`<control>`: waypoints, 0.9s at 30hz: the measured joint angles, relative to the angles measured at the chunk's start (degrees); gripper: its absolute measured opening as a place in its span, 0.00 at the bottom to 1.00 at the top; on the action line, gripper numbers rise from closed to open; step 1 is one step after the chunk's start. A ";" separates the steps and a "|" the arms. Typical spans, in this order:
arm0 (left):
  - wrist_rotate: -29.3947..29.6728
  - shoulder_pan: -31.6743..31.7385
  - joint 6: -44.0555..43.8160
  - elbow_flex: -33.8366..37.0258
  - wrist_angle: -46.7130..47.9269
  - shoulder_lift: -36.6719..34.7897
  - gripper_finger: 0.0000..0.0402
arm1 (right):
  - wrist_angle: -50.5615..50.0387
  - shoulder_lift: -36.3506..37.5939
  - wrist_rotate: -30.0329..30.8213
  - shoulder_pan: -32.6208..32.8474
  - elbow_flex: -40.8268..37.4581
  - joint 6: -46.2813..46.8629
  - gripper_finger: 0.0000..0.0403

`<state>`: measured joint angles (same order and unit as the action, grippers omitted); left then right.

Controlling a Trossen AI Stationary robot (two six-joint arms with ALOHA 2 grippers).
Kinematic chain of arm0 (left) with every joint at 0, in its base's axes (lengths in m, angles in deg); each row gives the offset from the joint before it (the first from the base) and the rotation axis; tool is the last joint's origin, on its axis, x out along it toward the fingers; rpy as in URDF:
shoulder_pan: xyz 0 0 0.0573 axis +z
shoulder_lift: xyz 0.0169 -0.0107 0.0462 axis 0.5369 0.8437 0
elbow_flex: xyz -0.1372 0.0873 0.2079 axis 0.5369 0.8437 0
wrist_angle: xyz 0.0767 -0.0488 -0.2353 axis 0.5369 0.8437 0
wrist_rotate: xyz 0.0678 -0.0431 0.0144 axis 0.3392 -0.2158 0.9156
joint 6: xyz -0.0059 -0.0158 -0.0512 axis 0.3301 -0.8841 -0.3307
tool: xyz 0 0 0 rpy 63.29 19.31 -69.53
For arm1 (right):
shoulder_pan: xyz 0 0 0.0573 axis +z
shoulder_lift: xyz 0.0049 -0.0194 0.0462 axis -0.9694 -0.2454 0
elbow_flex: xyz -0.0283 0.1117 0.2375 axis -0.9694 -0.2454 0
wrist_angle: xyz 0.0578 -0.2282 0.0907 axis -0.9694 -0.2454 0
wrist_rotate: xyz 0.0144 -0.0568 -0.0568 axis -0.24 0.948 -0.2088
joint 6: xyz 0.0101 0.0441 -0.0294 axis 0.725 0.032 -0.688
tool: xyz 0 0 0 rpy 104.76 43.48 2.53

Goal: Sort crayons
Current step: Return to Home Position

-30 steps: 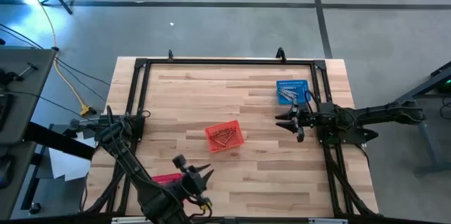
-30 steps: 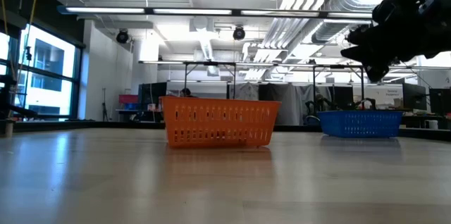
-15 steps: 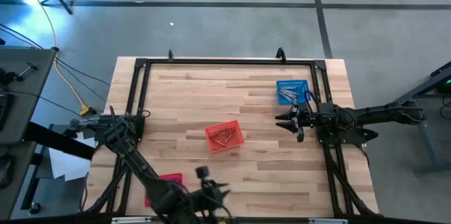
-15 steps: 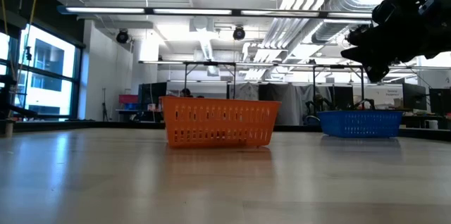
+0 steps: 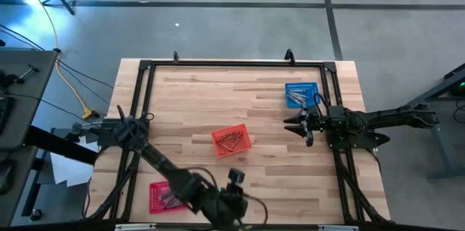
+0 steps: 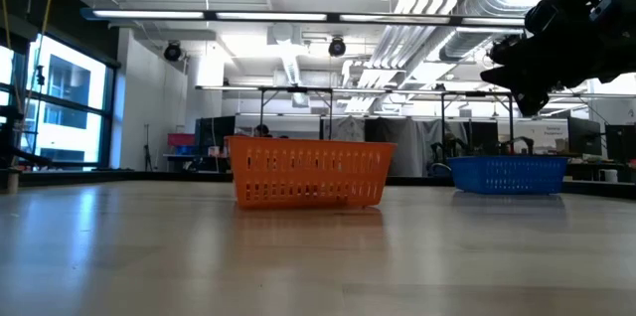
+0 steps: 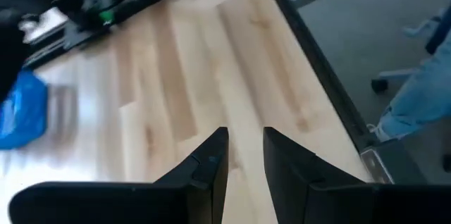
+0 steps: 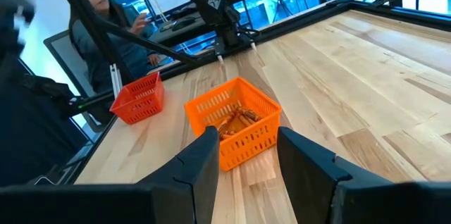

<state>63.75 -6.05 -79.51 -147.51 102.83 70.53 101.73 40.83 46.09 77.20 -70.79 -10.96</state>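
My left gripper (image 7: 245,136) sits above the worktop's near edge, narrowly parted, empty; right gripper (image 5: 292,125) near the right edge, parted; crayons (image 5: 231,141) fill the red basket (image 5: 216,141)

Three baskets (image 5: 216,144), two arms (image 5: 378,120), many crayons (image 5: 231,142)

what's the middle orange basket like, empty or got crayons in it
Not empty: the orange basket holds a pile of red-orange crayons, visible in the right wrist view and the high view.
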 joint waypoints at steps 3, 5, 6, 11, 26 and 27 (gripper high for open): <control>-0.13 1.14 -2.26 4.49 0.59 -5.65 0.19 | 0.00 0.00 0.00 0.00 0.02 0.00 0.35; -0.67 1.82 -3.66 11.66 -2.46 -11.52 0.19 | -0.02 0.00 0.00 0.00 0.02 0.00 0.35; -1.03 2.12 -4.48 15.76 -5.16 -14.63 0.19 | -0.02 0.00 -0.01 0.00 0.02 0.00 0.35; -0.53 2.99 -6.72 41.05 -21.52 -32.26 0.19 | -0.09 0.00 -0.03 0.00 0.02 0.00 0.35; 3.34 6.70 -10.72 86.87 -43.39 -68.60 0.19 | -0.85 0.00 -0.24 0.00 0.02 -0.02 0.35; 2.54 7.16 -9.76 88.75 -46.51 -69.41 0.19 | -0.85 0.00 -0.24 0.00 0.02 0.00 0.35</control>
<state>66.29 1.11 -89.27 -58.76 56.31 1.12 100.88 40.83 45.84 77.20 -70.77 -10.96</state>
